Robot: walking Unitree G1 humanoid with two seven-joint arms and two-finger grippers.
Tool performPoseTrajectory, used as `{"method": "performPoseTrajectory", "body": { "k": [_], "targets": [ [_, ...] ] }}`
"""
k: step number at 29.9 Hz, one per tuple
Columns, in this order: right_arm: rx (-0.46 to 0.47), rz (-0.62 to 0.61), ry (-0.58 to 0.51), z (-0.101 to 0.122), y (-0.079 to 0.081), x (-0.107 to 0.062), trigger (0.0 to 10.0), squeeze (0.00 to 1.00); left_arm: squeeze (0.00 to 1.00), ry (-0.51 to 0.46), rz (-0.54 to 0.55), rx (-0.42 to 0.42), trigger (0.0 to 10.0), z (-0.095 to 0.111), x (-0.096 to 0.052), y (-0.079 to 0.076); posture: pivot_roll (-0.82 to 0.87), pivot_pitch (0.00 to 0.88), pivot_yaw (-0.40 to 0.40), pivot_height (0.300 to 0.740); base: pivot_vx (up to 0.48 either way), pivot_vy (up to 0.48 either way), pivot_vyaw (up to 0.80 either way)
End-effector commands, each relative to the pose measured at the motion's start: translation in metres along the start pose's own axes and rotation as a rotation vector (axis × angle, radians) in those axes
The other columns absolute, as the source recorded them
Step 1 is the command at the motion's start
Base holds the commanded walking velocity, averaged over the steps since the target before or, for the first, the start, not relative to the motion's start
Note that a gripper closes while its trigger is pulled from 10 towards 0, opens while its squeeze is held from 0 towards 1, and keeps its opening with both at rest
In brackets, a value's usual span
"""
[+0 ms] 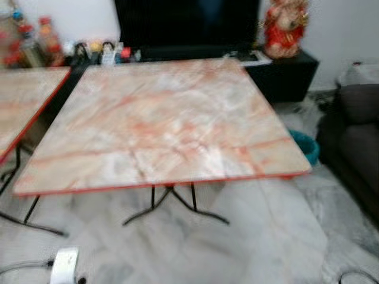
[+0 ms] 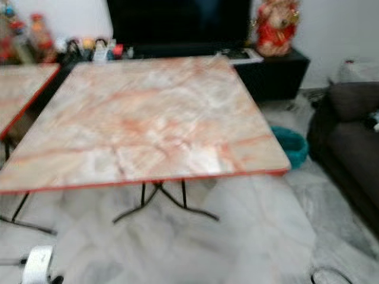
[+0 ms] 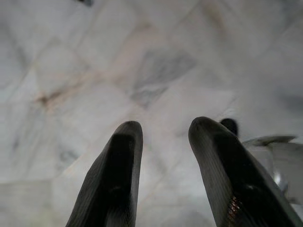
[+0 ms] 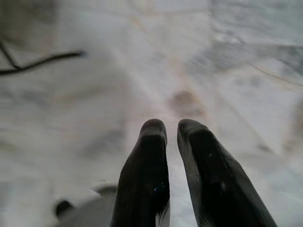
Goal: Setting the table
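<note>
— What's that in front of the robot?

— A square desk (image 1: 160,124), a flat top with a pink-and-cream marble pattern veined in red, rimmed with a thin red edge, standing on thin black bent-metal legs (image 1: 174,204). The top is bare. A second desk (image 1: 23,100) of the same look stands just to its left, cut off by the frame.

— And the floor?

— Pale grey-white marble floor (image 1: 237,242), glossy, with cloudy veins. At the near left of the view is a white block with a cable; I can't tell what it is.

— Any containers about?

— A teal round bin (image 1: 305,145) sits on the floor at the right, partly under the desk's corner; what's in it I cannot see. At the far side, a low black cabinet (image 1: 290,74) carries a red-and-gold figure (image 1: 285,26), with a large dark screen (image 1: 186,23) beside it. Small bottles and jars (image 1: 35,41) crowd the far left, too blurred to read. A dark grey sofa (image 1: 355,136) fills the right.

— The grippers?

— Both hang low over the floor. The left gripper (image 3: 163,130) has its rounded black fingers narrowly apart, holding nothing. The right gripper (image 4: 172,128) has its fingers nearly together, a slim gap between them, also empty.
</note>
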State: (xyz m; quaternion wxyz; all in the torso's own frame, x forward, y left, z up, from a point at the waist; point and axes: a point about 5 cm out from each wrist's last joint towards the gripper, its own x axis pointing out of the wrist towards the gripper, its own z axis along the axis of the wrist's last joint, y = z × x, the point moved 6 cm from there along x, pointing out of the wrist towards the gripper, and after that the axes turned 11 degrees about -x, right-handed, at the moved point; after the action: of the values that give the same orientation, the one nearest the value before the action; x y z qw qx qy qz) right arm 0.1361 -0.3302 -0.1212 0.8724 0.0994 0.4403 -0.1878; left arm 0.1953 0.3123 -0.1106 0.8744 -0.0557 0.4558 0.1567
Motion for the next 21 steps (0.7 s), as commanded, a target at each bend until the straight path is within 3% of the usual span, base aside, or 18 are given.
{"method": "performPoseTrajectory", "body": {
  "k": [1, 9, 11, 21],
  "targets": [
    [0.024, -0.023, 0.026, -0.009, -0.004, -0.002, 10.0, 0.0, 0.0, -0.017, -0.017, -0.009, 10.0, 0.007, 0.002, -0.01, 0.04, 0.0, 0.011, 0.74, 0.0, 0.326, 0.0],
    [0.015, 0.001, 0.043, -0.017, 0.02, 0.003, 10.0, 0.0, 0.0, -0.016, -0.019, -0.013, 10.0, 0.006, 0.003, -0.014, 0.04, 0.0, 0.011, 0.74, 0.0, 0.327, 0.0],
    [0.006, 0.019, 0.057, -0.024, 0.039, 0.006, 10.0, 0.0, 0.0, -0.015, -0.015, -0.015, 10.0, 0.006, 0.003, -0.011, 0.05, 0.0, 0.011, 0.74, 0.0, 0.326, 0.0],
    [0.026, 0.035, 0.049, -0.027, 0.063, 0.009, 10.0, 0.0, 0.0, -0.013, -0.009, -0.014, 10.0, 0.0, 0.0, -0.001, 0.05, 0.001, 0.019, 0.74, 0.0, 0.325, 0.0]
  ]
}}
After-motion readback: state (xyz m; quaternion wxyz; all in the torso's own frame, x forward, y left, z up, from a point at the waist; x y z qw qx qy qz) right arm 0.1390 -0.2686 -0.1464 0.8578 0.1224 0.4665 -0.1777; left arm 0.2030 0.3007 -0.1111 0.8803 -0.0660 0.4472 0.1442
